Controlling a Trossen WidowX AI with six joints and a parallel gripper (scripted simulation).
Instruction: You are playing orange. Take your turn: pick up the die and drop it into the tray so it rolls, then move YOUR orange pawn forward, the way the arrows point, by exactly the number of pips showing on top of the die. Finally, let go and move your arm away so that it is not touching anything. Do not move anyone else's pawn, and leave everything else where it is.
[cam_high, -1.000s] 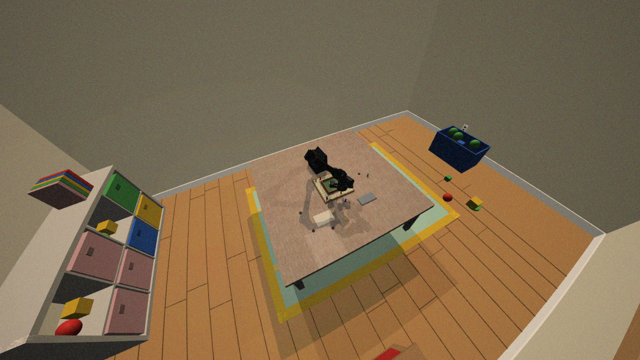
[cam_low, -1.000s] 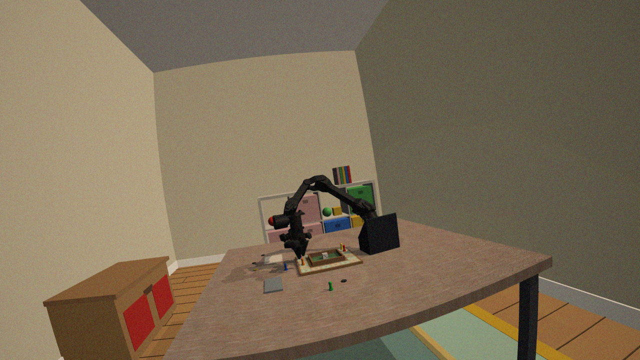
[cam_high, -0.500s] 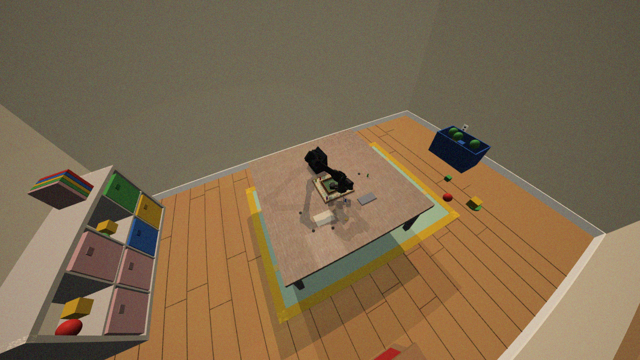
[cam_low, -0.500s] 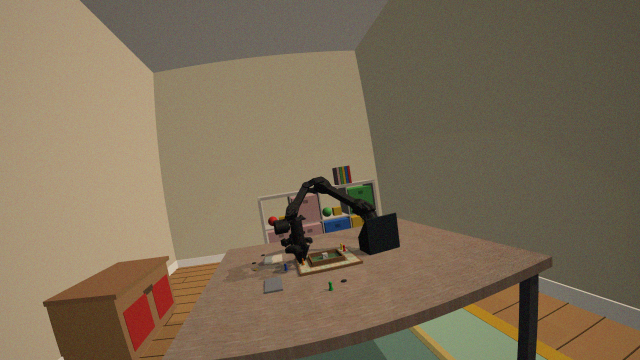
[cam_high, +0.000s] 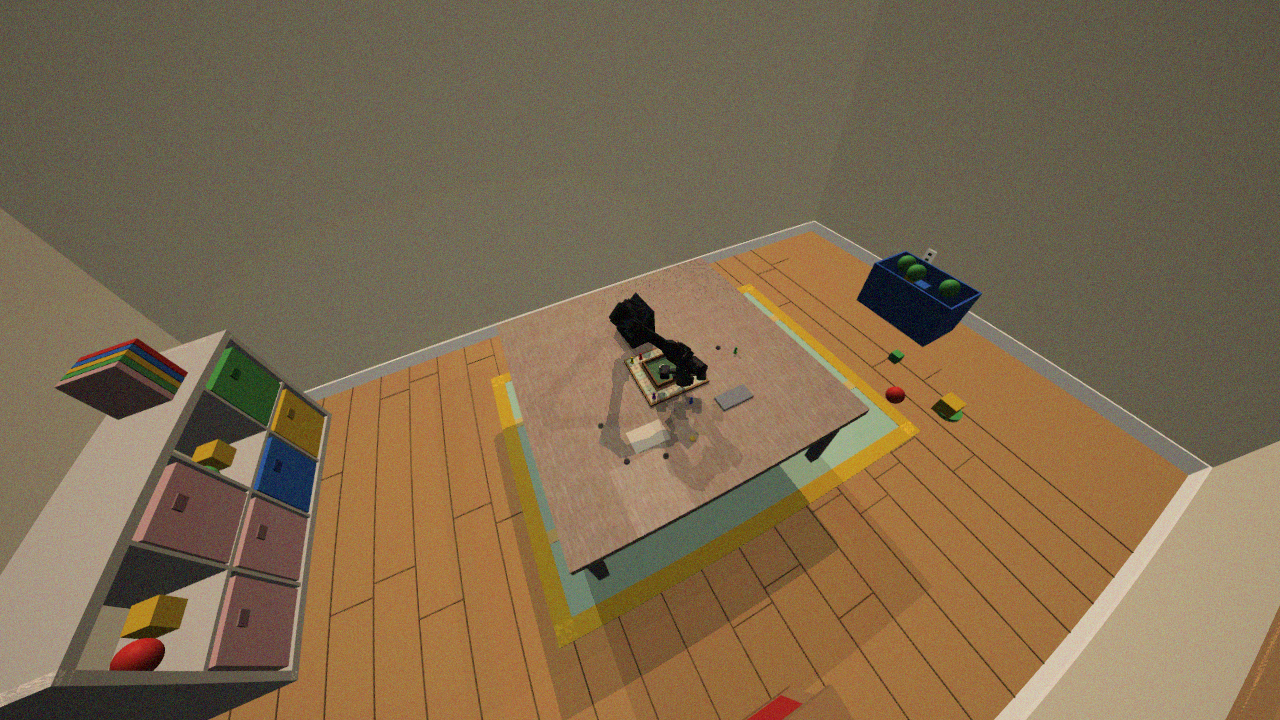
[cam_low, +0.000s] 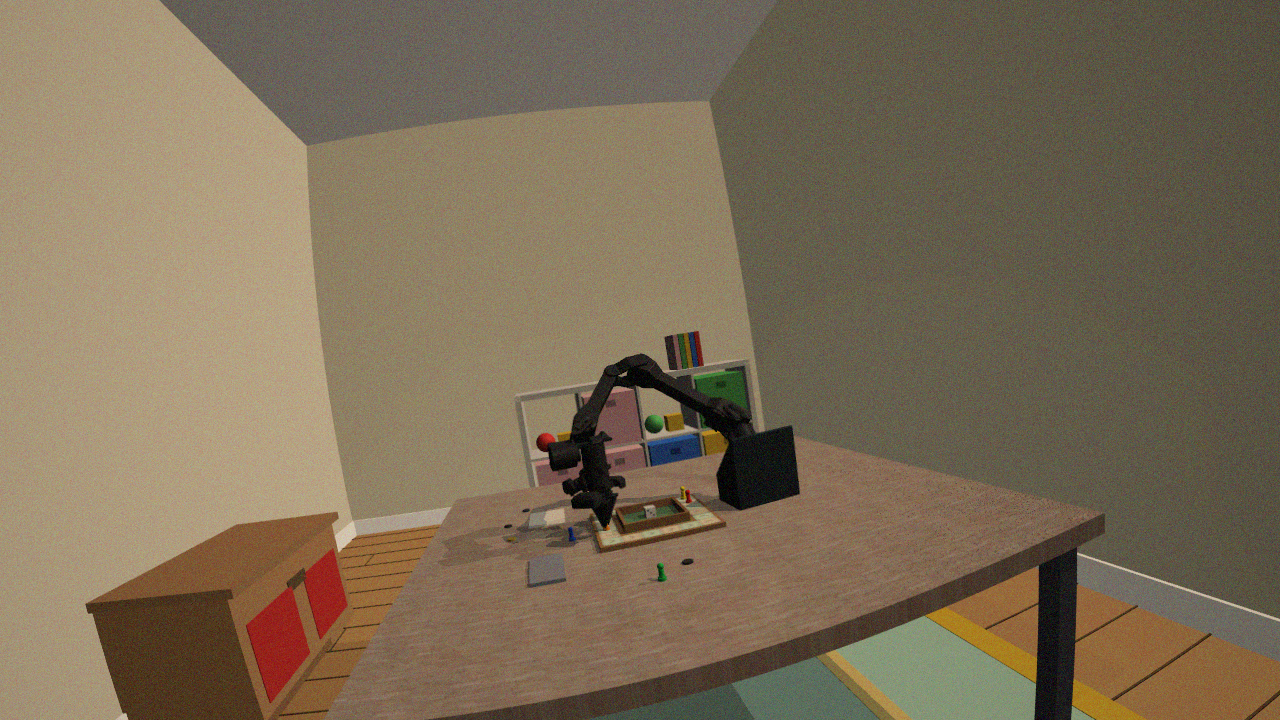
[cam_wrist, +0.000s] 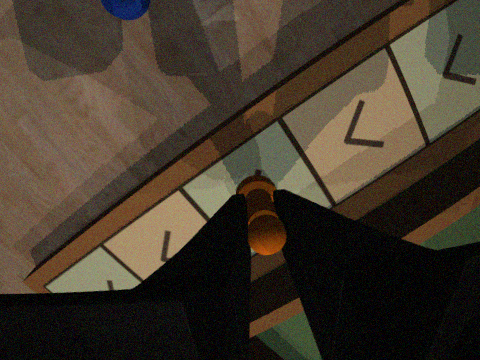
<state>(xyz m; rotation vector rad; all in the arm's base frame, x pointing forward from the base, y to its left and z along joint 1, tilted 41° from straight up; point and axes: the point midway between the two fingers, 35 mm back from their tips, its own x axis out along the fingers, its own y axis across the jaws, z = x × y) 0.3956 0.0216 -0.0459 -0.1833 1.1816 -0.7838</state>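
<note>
The orange pawn (cam_wrist: 267, 236) (cam_low: 606, 528) stands on a pale green square of the board (cam_low: 708, 518) (cam_wrist: 367, 125), in the row by the outer edge. My gripper (cam_wrist: 259, 204) (cam_low: 605, 523) is closed around it, with a black fingertip against each side. The white die (cam_low: 649, 512) lies inside the brown-walled tray (cam_low: 660, 524) at the board's middle; the pips on its top are too small to read. A purple pawn (cam_high: 654, 395) stands near a board corner. A red pawn (cam_low: 688, 496) and a yellow pawn (cam_low: 682, 492) stand close together at the far end.
A blue pawn (cam_low: 571, 534) (cam_wrist: 126, 7) is off the board beside this edge. A green pawn (cam_low: 661, 572) (cam_high: 735, 350), a grey slab (cam_low: 546, 570) (cam_high: 733, 397), a pale block (cam_high: 647, 436), a small yellow piece (cam_high: 693, 437) and several dark discs are on the table (cam_high: 581, 501).
</note>
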